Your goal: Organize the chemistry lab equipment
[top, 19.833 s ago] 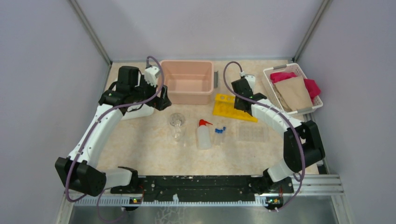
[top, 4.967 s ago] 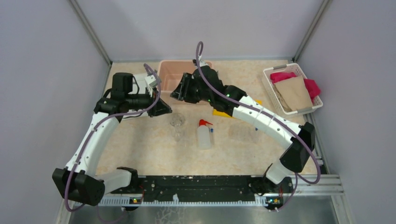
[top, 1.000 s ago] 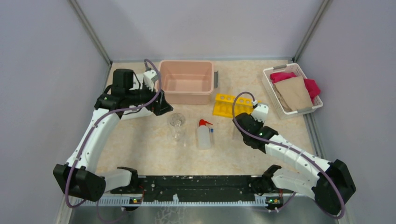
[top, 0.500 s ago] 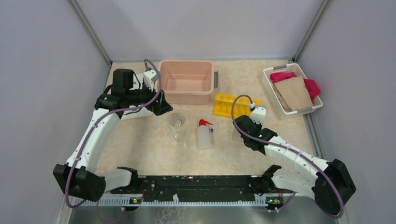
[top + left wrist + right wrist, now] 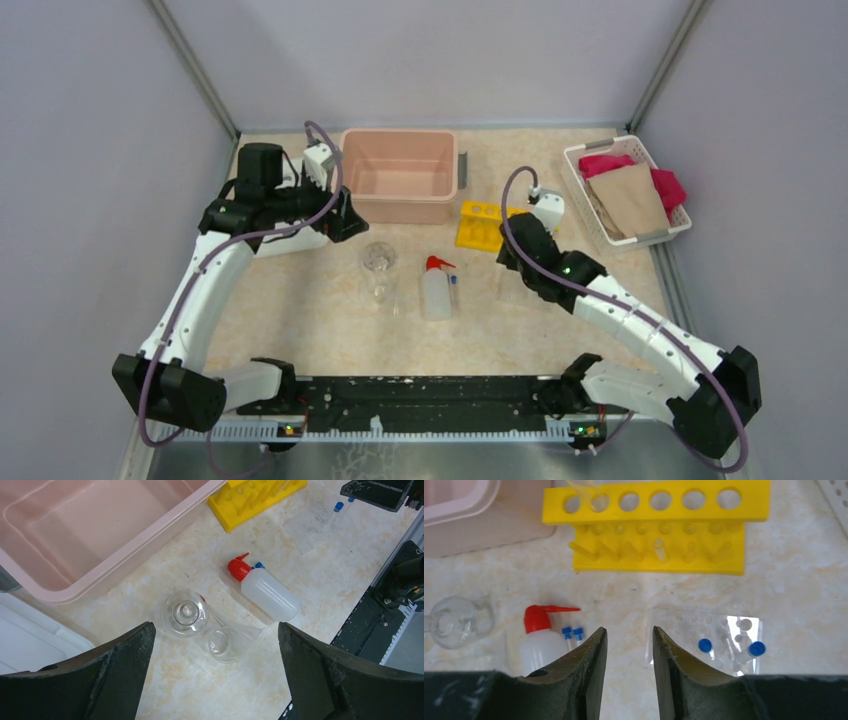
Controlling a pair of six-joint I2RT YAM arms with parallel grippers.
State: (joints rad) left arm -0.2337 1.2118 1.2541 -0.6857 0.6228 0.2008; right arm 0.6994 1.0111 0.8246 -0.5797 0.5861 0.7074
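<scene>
The clear glass flask stands mid-table, with a clear funnel-shaped glass lying beside it. To its right lies the white squeeze bottle with red nozzle, two blue-capped tubes next to it. Two more blue-capped tubes rest on a clear plate. The yellow tube rack stands behind, a clear tube leaning in one hole. My left gripper hangs wide open above the flask. My right gripper is open with nothing between its fingers, above bare table in front of the rack.
A pink tub sits at the back centre, just behind the flask and left of the yellow rack. A white basket of pink and tan cloths is at the back right. The black rail runs along the near edge.
My right gripper has opened from shut and its arm has moved toward me, away from the yellow rack. The left arm has hardly moved.
</scene>
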